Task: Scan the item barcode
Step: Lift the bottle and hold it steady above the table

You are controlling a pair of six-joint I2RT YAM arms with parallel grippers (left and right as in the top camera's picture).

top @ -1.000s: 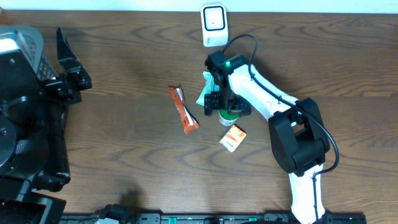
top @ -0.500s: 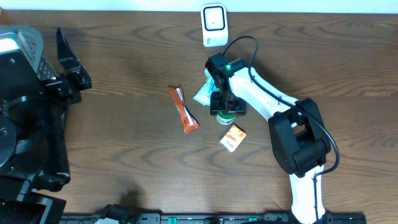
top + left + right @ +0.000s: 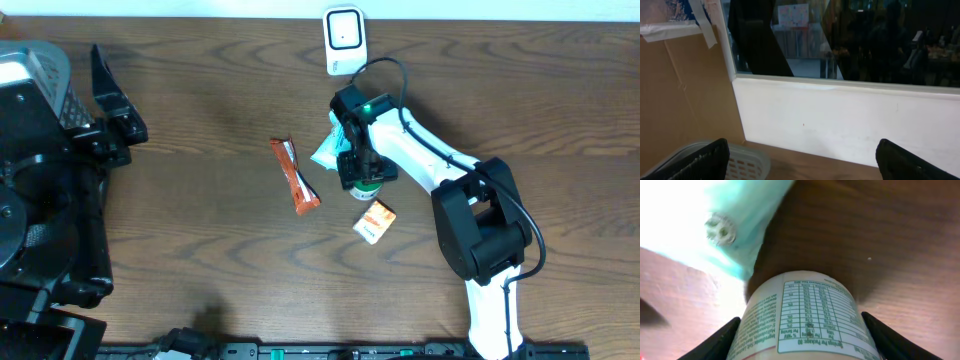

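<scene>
The item is a white tub with a green-printed nutrition label (image 3: 807, 315), seen from above as a green-and-white round shape (image 3: 367, 186) in the table's middle. My right gripper (image 3: 360, 170) is shut on it, a black finger pressed against each side (image 3: 715, 342). Whether the tub rests on the wood or hangs just above it does not show. The white barcode scanner (image 3: 343, 40) stands at the table's far edge, a little beyond the held tub. My left gripper (image 3: 805, 167) is open and holds nothing, far off at the left (image 3: 105, 85).
A teal packet (image 3: 326, 150) lies against the right gripper's left side and shows bright in the right wrist view (image 3: 735, 225). An orange bar (image 3: 295, 177) lies left of the tub, a small orange box (image 3: 375, 221) just in front of it. A white perforated basket (image 3: 742, 162) sits below the left gripper.
The right jaws, wide around the tub a second ago, have come together on it, and the wrist has turned slightly. The left arm has not moved.
</scene>
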